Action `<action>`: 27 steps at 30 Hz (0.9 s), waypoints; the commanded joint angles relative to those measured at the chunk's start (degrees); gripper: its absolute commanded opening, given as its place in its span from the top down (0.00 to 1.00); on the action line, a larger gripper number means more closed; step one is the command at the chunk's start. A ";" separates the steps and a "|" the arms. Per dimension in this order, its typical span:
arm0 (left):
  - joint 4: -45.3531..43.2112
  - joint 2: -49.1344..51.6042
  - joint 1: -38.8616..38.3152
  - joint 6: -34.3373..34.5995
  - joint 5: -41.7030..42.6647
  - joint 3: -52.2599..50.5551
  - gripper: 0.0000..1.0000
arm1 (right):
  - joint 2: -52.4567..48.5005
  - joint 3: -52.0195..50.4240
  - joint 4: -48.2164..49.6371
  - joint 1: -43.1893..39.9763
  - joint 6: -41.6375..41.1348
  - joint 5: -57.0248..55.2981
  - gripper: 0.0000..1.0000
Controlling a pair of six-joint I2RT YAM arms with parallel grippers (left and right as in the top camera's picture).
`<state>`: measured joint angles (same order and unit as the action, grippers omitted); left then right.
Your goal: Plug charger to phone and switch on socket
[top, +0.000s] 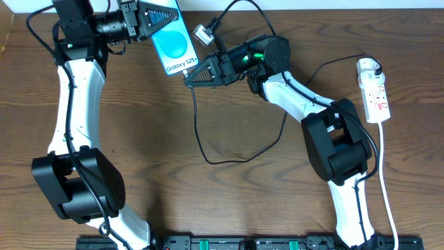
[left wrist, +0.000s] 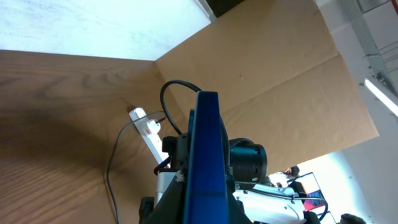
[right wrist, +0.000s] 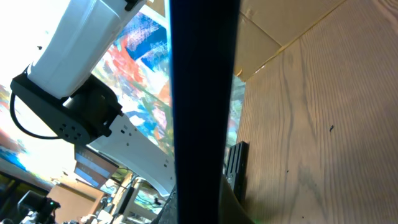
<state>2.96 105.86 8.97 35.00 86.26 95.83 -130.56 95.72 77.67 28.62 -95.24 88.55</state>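
The brown table (top: 139, 118) carries everything, and the phone (top: 173, 45) is the mark to read from. It sits at the table's far side, screen up to the overhead camera, and appears lifted rather than lying flat. The left gripper (top: 161, 21) is clamped across its unlettered end.

Well off to the phone's right lies the socket (top: 375, 94), with the white adapter (top: 368, 67) apparently seated in its far end.

From there the charger (top: 208, 158) loops over the wood and climbs to the right gripper (top: 191, 78), which is clenched on the cable's free end – the plug tip itself is hidden.

The phone's long axis runs from the left gripper down to the lettered short end. The right gripper sits just beside that end, pointing at it – clearly the nearer arm for the insertion.
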 commanded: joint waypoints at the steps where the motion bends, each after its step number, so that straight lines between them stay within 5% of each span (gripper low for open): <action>1: 0.00 -1.38 -0.07 1.75 1.86 0.02 0.92 | 0.04 0.31 0.39 -0.24 0.59 -2.12 0.99; 27: -0.04 -1.38 -0.33 -1.79 2.93 0.02 0.92 | 0.04 0.31 0.39 -0.24 0.59 -3.43 0.99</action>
<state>2.96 105.86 8.97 34.28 86.30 95.83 -130.56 95.72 77.67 28.62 -95.24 88.51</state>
